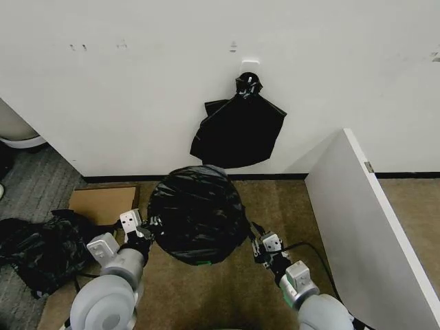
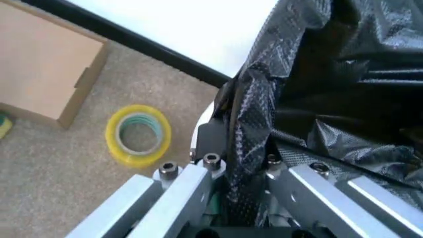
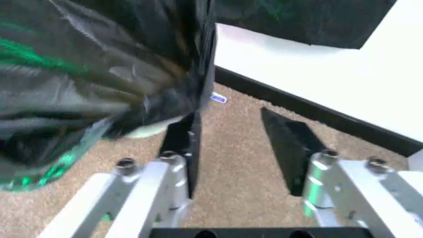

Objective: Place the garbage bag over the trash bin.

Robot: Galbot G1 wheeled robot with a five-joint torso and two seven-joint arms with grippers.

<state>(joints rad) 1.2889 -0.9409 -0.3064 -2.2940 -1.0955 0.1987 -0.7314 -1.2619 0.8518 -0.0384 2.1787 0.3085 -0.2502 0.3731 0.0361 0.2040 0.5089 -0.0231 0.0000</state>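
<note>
Brown carpeted floor (image 1: 275, 199) is seen, meeting a white wall at a black skirting strip. Resting on it: the garbage bag (image 1: 198, 213) draped over the trash bin, a flat cardboard box (image 1: 102, 203), a yellow tape roll (image 2: 137, 134) just beside the box, and a lumpy black heap (image 1: 38, 251) at the robot's left.

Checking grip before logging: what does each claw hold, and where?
Left claw pinches the garbage bag at its side edge; right claw is open, holding nothing.
</note>
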